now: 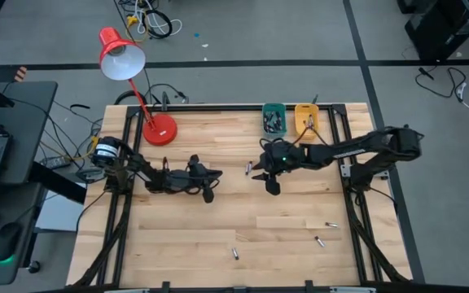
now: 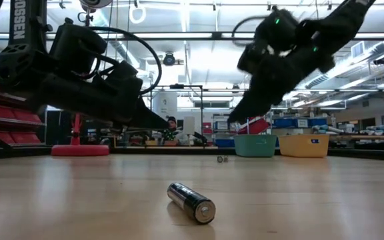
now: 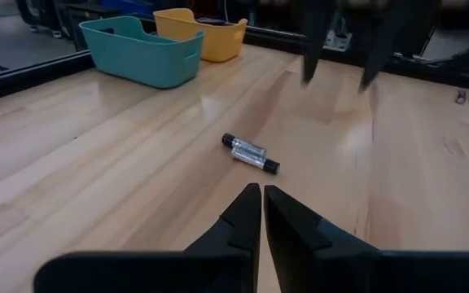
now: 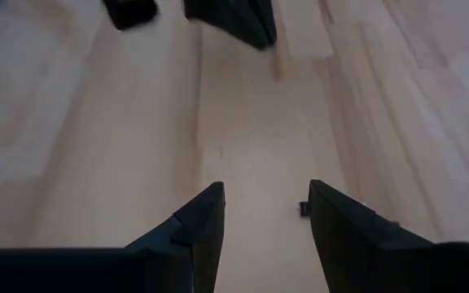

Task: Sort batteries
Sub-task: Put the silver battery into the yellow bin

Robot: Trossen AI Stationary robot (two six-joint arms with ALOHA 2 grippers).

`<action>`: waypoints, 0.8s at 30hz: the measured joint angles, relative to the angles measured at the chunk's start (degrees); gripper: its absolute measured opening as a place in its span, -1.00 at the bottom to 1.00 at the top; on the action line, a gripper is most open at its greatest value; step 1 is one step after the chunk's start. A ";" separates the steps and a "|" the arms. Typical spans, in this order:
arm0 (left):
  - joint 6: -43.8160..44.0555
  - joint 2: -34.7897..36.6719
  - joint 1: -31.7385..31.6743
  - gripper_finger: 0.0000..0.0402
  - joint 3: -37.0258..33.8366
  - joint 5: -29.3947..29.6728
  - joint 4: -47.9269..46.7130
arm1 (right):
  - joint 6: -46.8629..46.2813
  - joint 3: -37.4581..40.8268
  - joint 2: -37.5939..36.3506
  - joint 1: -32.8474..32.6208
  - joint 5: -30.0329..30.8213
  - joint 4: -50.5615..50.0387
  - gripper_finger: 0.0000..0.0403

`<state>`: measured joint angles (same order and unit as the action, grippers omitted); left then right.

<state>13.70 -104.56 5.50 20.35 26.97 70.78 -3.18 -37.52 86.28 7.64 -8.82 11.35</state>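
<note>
Sorting table (image 1: 218, 236): a pale wooden top holding everything; both arms meet over its middle, with bare wood toward the near edge.
Red lamp (image 1: 124, 61): stands at the far left corner, clear of the work.
Left arm: reaches in from the left and waits low over the middle; the left gripper (image 3: 262, 203) has its fingers pressed together with nothing between them.
Right arm: comes in from the right; the right gripper (image 4: 265, 213) hangs above the wood with its fingers spread and nothing held.
Bins: a teal bin (image 1: 273, 119) and a yellow bin (image 1: 306, 116) sit side by side at the far edge, the teal one on the left, already holding some dark items.
Batteries: two cells lie flat, side by side and touching, on the wood between the two grippers, just left of the right gripper; three more lie well apart near the near edge, the closest (image 2: 191, 202) on its side.
Step in hand, as I judge it: the right gripper lining up on one of the middle cells.
Doing it well: bring the spread fingers down astride the cell's body, across its length, not end to end; close only once both fingertips are level with the wood, or the round cell is likely to roll away.
</note>
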 joint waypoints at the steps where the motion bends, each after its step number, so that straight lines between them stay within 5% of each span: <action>1: -0.01 -0.01 -0.12 -0.83 0.20 -0.03 0.01 | 0.06 -0.10 1.74 0.00 0.21 0.79 -0.19; 11: 0.13 0.01 -0.18 -0.83 1.30 -0.20 -1.18 | 7.93 -4.36 11.10 0.37 9.99 1.05 -0.03; 24: 1.54 0.01 -0.17 -0.83 1.30 -0.22 -5.89 | 8.84 -4.44 13.96 1.26 13.28 0.67 0.93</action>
<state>15.25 -104.55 5.32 21.65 26.75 64.88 5.66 -41.95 100.24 8.90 4.47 12.02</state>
